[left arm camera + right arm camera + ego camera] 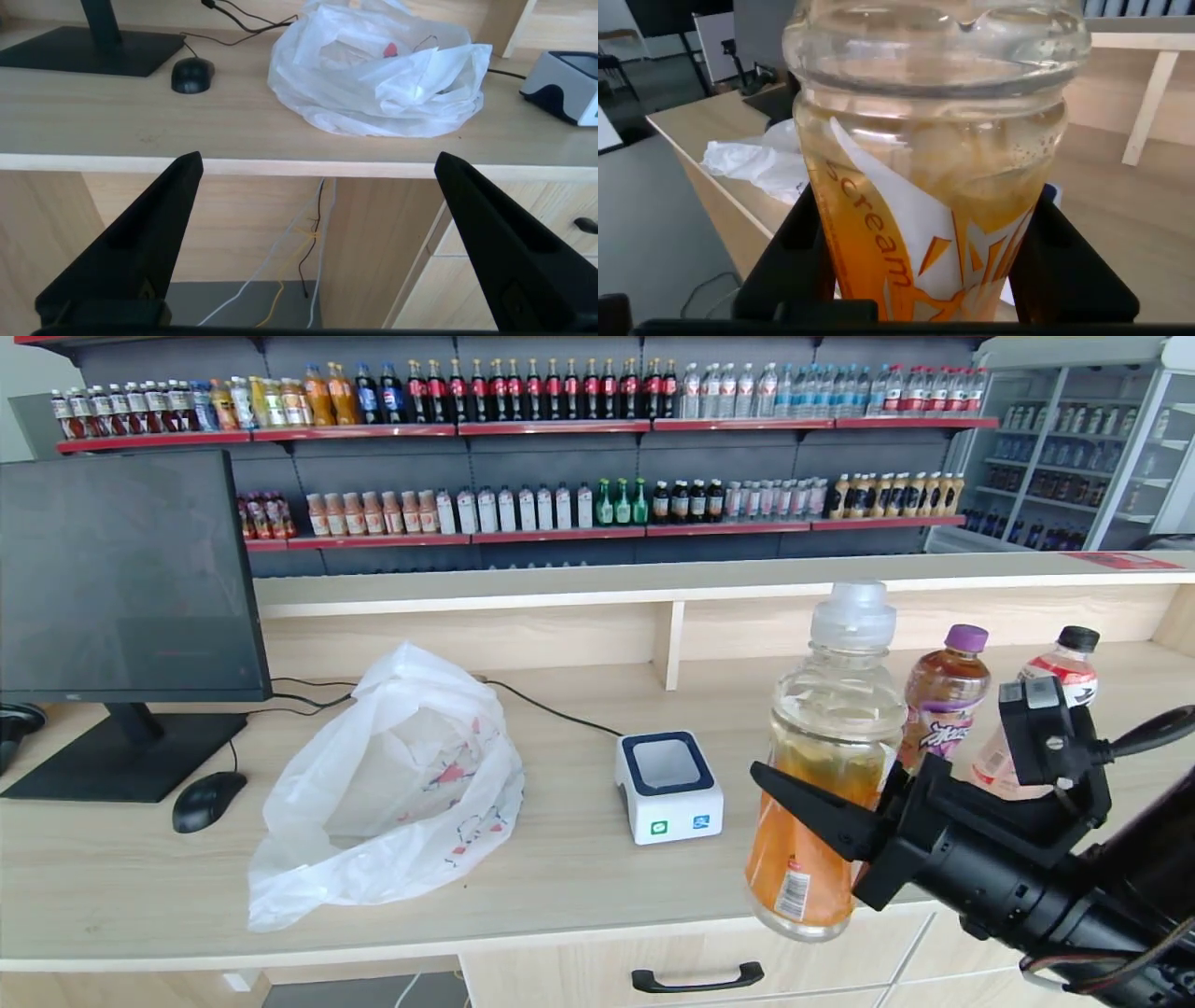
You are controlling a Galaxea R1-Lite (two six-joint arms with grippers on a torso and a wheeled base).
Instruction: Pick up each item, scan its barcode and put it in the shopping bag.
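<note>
My right gripper point(840, 803) is shut on an orange drink bottle point(826, 765) with a clear cap, held upright in the air to the right of the white barcode scanner point(668, 786). Up close, the bottle point(934, 177) sits between the black fingers point(789, 257). The white plastic shopping bag point(397, 784) lies open on the counter left of the scanner. My left gripper point(318, 233) is open in front of the counter's front edge, facing the bag point(378, 70). Two more bottles stand at the right: a purple-capped one point(945, 695) and a black-capped one point(1050, 695).
A monitor point(126, 583) on its stand, and a black mouse point(207, 800), occupy the counter's left. A raised wooden ledge point(653, 583) runs along the back. A drawer handle point(695, 978) shows below the counter edge. Drink shelves fill the wall behind.
</note>
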